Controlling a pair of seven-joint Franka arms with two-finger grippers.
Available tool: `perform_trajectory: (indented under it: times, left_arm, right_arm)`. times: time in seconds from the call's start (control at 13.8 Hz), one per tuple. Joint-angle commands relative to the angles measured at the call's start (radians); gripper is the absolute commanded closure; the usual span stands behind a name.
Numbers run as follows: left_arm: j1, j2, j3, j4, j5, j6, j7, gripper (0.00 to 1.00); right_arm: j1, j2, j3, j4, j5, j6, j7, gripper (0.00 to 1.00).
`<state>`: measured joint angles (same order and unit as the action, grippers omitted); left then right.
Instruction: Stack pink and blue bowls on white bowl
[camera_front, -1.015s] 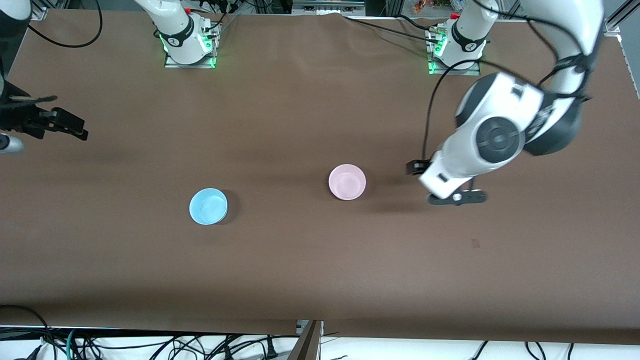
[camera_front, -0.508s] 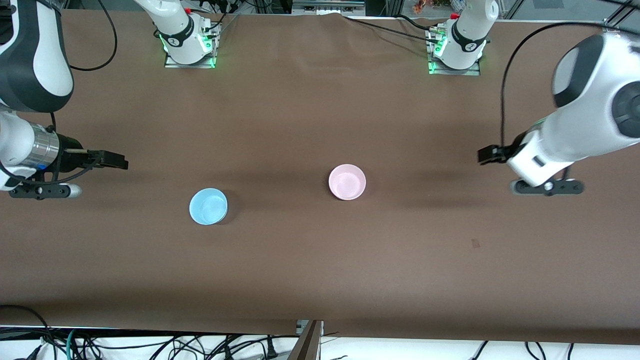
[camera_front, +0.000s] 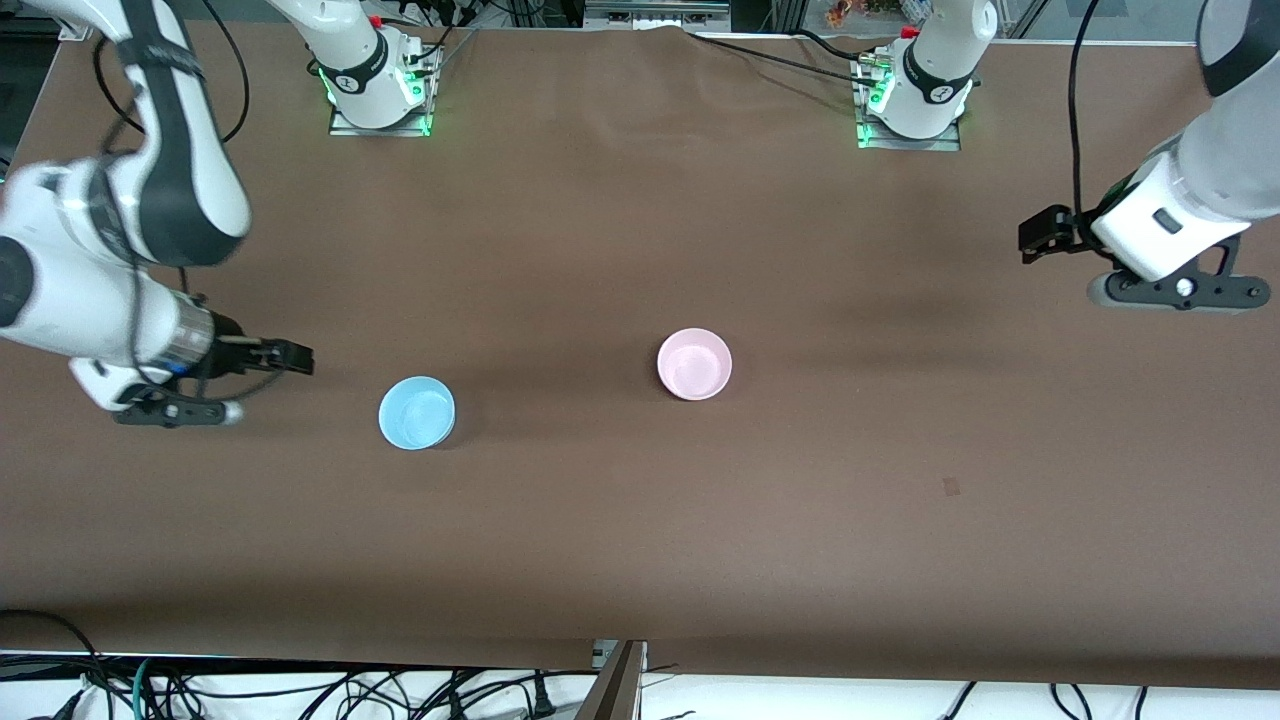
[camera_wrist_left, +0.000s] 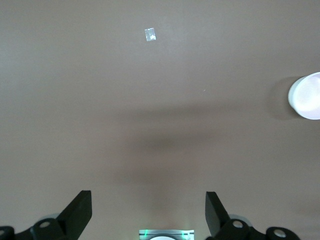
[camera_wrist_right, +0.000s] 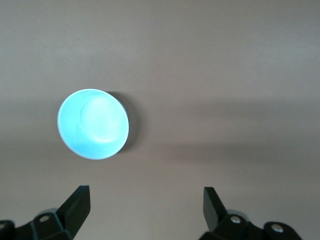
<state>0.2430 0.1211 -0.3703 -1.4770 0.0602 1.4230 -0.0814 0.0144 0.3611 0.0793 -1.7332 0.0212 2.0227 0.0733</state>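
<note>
brown cloth surface (camera_front: 640, 520) carries a small sky-blue plastic bowl (camera_front: 416, 412) and pale pink one (camera_front: 694, 363), unmoved. right end effector (camera_front: 290, 357) has swung in beside the blue bowl, released; left end effector (camera_front: 1040, 235) has withdrawn toward its table end, released.

Left gripper (camera_front: 1040, 240) is hanging with jaws wide apart above the table's left-arm end; right gripper (camera_front: 290, 357) likewise, at the right-arm end.
</note>
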Motion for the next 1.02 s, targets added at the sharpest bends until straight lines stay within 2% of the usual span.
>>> perform_trajectory:
  times: [0.0,0.07,0.22,0.58,0.65,0.8,0.87,0.94]
  left_arm:
    - [-0.095,-0.127,0.202,-0.185,-0.088,0.165,0.071,0.00]
    - [-0.106,-0.167,0.227,-0.256,-0.089,0.263,0.092,0.00]
    - [-0.140,-0.236,0.231,-0.371,-0.079,0.426,0.082,0.00]
    - [-0.212,-0.232,0.307,-0.364,-0.080,0.373,0.032,0.00]
    - [-0.223,-0.232,0.307,-0.355,-0.063,0.372,0.029,0.00]
    - [-0.269,-0.232,0.304,-0.353,0.054,0.369,0.014,0.00]
    - [-0.269,-0.228,0.298,-0.350,0.055,0.369,0.005,0.00]
    - [-0.269,-0.218,0.298,-0.336,0.055,0.356,0.006,0.00]
  right_arm:
    - [0.032,0.002,-0.001,-0.162,-0.020,0.207,0.006,0.00]
    - [0.033,0.030,-0.001,-0.178,-0.020,0.252,0.006,0.00]
    - [0.053,0.090,-0.001,-0.180,-0.018,0.307,0.019,0.00]
    - [0.058,0.163,-0.001,-0.161,-0.017,0.425,0.020,0.01]
    - [0.059,0.168,-0.001,-0.160,-0.014,0.450,0.022,0.01]
    - [0.059,0.187,-0.001,-0.160,-0.012,0.493,0.022,0.02]
    - [0.061,0.199,-0.001,-0.160,-0.009,0.496,0.022,0.14]
    - [0.061,0.202,0.000,-0.160,-0.009,0.499,0.022,0.22]
